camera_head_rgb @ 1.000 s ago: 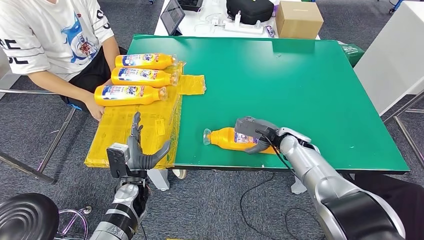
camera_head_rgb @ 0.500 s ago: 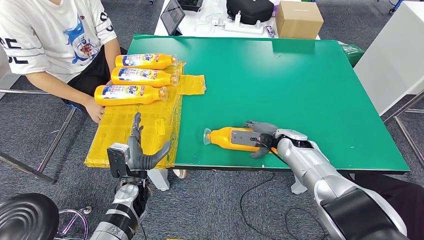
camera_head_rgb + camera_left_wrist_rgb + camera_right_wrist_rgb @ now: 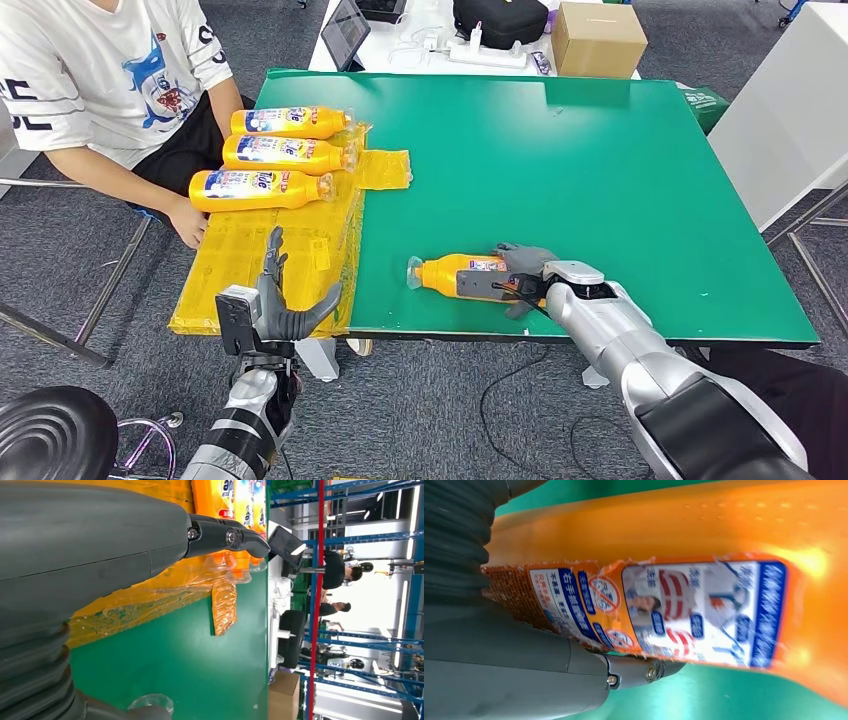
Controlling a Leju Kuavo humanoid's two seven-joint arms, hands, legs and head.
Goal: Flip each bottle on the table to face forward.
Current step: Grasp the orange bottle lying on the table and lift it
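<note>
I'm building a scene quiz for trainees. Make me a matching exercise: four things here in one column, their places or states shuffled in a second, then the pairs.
1. right hand
2. left hand
3. three bottles
4. cardboard box

A. on the white table beyond the green one
B. lying in a row on the yellow plastic sheet
C. open around the lone orange bottle
D. open, holds nothing, at the table's near edge

Pairs: 1-C, 2-D, 3-B, 4-A

A green table (image 3: pixel 620 150) carries a sheet of yellow plastic wrap (image 3: pixel 250 265) along one edge. Three orange bottles (image 3: pixel 275 152) lie side by side on the wrap's far end, labels up. A fourth orange bottle (image 3: pixel 450 275) lies on its side on the bare green, well apart from the wrap, near the table's front edge.
</note>
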